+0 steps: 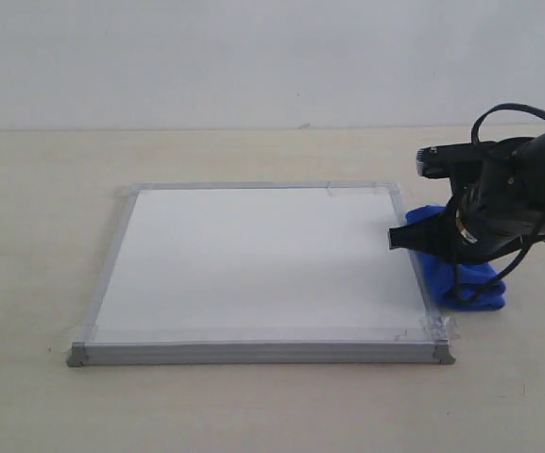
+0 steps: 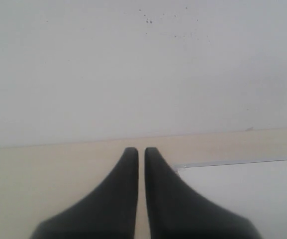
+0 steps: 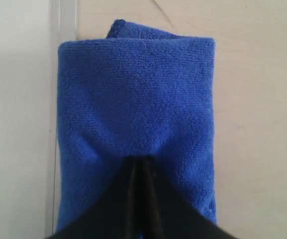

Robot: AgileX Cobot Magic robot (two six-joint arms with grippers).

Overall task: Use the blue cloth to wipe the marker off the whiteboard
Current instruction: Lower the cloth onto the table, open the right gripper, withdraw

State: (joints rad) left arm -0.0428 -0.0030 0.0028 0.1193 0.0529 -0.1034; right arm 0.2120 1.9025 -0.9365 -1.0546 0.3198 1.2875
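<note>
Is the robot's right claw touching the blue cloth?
Touching. In the right wrist view the right gripper presses on the blue cloth, which puckers around its fingertips.

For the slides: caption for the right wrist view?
Right gripper presses on the folded blue cloth beside the whiteboard edge.

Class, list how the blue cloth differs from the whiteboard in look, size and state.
The cloth is blue, soft and folded; the whiteboard is white, flat and grey-framed. The cloth is far smaller than the whiteboard. The right gripper presses on the cloth; nothing holds the whiteboard. Both lie on the table.
</note>
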